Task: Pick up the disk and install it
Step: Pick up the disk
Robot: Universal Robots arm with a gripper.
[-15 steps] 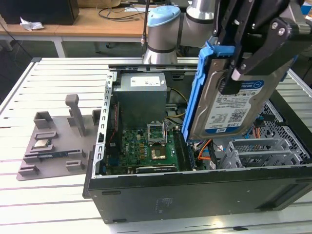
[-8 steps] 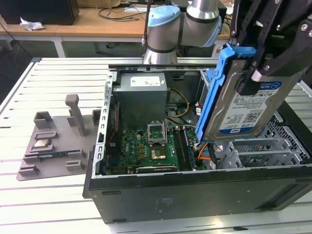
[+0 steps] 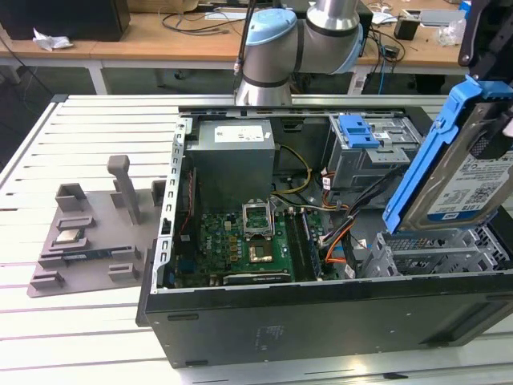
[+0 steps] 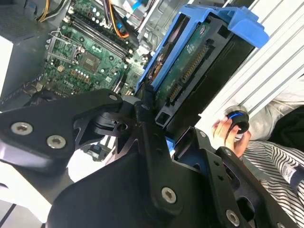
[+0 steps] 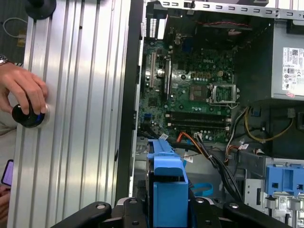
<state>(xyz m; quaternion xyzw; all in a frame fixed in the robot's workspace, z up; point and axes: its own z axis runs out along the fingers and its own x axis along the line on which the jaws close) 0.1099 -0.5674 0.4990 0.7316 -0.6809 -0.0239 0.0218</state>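
1. end effector (image 4: 166,124): pressed together on the disk (image 3: 469,164). in the second wrist view one finger (image 4: 142,111) bears on the blue carrier and the opposite side of the disk is backed by the other finger.

2. disk: lifted clear of the counter (image 3: 80,321), tilted steeply, label face toward the exterior view. it hangs over the exterior view's right end of the open case (image 3: 321,321).

3. drive cage (image 3: 433,257): perforated metal, directly under the disk. the disk's lower edge is close above it; contact cannot be confirmed.

4. status, as judged: pick-up is complete. installation is not complete, since the disk is not level and sits in no bay.

5. deeper in the case: motherboard (image 3: 240,241) on the floor of the case, power supply (image 3: 232,160) beyond it, and a second blue carrier (image 3: 358,130) in the upper bay.

6. outside the case: a hand (image 5: 23,88) rests on a dark knob (image 5: 28,115) on the counter. a grey fixture (image 3: 88,233) lies right beside the case, at the exterior view's left.
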